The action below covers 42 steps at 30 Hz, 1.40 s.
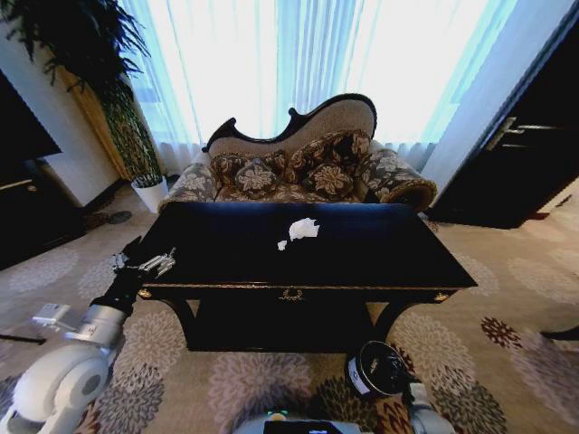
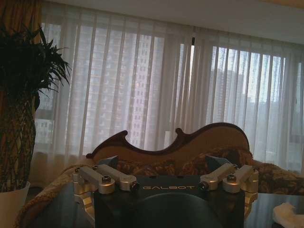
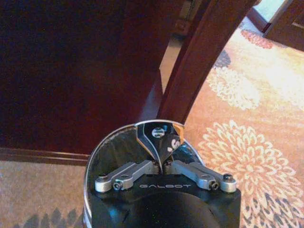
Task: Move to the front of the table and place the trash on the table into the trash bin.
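Dark glossy rectangular wooden table (image 1: 362, 253) | two trash pieces on its top: one white crumpled tissue wad (image 1: 303, 229), one tiny white scrap (image 1: 282, 245) just beside it | left gripper (image 1: 149, 265) spread wide at the table's left edge | right gripper (image 3: 161, 149) pinched onto a black wrapper over one small black cylindrical trash bin (image 1: 380, 371), low before the table

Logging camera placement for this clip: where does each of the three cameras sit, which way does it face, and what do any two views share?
Head view: high, looking down at the dark glossy wooden table, white crumpled tissue, black cylindrical bin; left arm with left claw at the table's left corner.
Left wrist view: at tabletop height, facing sofa and curtains; open left claw in the foreground. Shares the tissue with the head view.
Right wrist view: low, over the bin, facing the table's leg; right claw closed on a black wrapper.
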{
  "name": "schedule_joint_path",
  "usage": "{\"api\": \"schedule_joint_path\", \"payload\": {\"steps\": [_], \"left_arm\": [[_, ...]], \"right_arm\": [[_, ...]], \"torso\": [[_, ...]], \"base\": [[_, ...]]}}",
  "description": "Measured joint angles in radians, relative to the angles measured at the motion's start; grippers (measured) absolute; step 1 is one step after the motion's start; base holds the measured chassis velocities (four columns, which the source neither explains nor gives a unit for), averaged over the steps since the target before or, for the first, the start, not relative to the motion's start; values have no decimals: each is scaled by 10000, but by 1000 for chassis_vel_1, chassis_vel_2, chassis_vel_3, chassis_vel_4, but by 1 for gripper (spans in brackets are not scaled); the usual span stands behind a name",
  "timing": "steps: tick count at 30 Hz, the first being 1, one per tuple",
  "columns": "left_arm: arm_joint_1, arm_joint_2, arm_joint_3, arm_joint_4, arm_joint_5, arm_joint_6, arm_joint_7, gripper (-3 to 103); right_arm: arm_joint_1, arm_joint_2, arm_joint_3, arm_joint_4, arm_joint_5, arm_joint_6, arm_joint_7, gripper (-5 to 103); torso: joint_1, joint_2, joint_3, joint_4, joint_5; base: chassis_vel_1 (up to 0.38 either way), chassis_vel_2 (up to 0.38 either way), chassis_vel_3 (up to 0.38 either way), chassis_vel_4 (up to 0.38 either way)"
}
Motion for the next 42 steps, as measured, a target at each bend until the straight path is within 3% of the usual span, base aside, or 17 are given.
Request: {"api": "schedule_joint_path", "payload": {"steps": [3, 16, 37, 41, 42], "left_arm": [[0, 0, 0, 0, 0, 0, 0, 100], [0, 0, 0, 0, 0, 0, 0, 100], [0, 0, 0, 0, 0, 1, 0, 100], [0, 0, 0, 0, 0, 1, 1, 100], [0, 0, 0, 0, 0, 1, 1, 100]], "right_arm": [[184, 54, -77, -215, -32, -60, 15, 0], [2017, 83, -793, -1798, -161, -1510, 688, 0], [2684, 335, -1077, -2995, -588, -1716, 873, 0], [2707, 342, -1048, -2991, -375, -1714, 991, 21], [2707, 342, -1048, -2991, -375, -1714, 991, 21]], "torso": [[0, 0, 0, 0, 0], [-1, 1, 0, 1, -1], [-1, 1, -1, -1, -1], [-1, 1, -1, 0, -1], [-1, 1, -1, 0, -1]], "base": [[0, 0, 0, 0], [0, 0, 0, 0], [0, 0, 0, 0], [0, 0, 0, 0], [0, 0, 0, 0]]}}
